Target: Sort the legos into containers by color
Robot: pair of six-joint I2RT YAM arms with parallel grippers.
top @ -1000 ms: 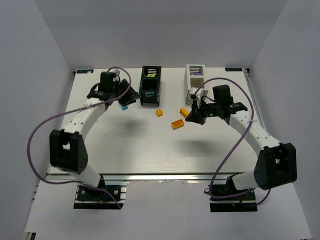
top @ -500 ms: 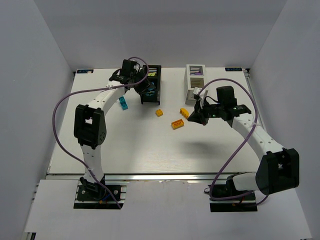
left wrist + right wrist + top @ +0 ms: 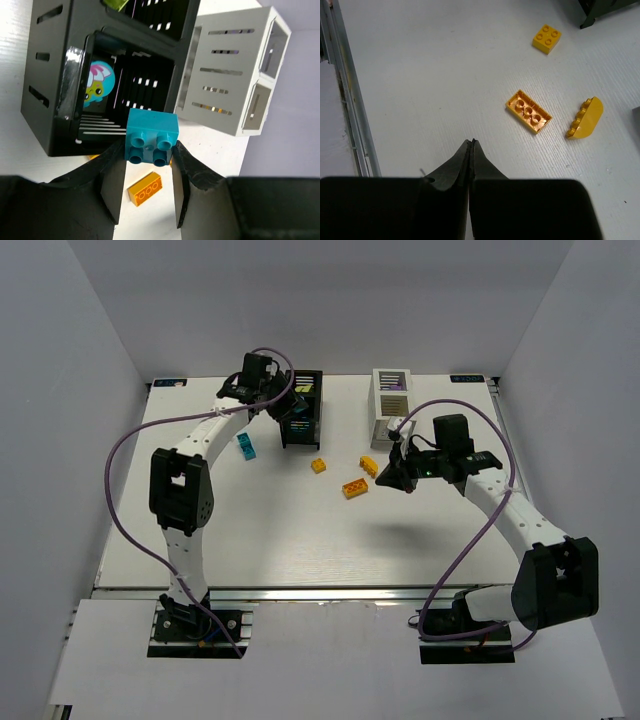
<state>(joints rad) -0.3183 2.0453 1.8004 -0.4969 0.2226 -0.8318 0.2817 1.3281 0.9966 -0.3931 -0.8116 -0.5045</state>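
Left hand (image 3: 148,159) pinching cyan brick (image 3: 151,135) by its flat sides, right by the black box (image 3: 50,75). Right hand (image 3: 471,150) closed tight w/ nothing in it, over orange bricks (image 3: 528,111) on desk (image 3: 420,75). Light, hard, slick plastic imo, grab sides not studs

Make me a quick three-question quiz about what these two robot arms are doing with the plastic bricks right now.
1. True or false: the right hand is shut and holds nothing.
2. What does the left hand grip? A) an orange brick B) a small cyan studded plastic brick C) a purple brick
3. How many orange-yellow plastic bricks lie loose on the white table in the right wrist view?
Key: 1 true; 2 B; 3 three.
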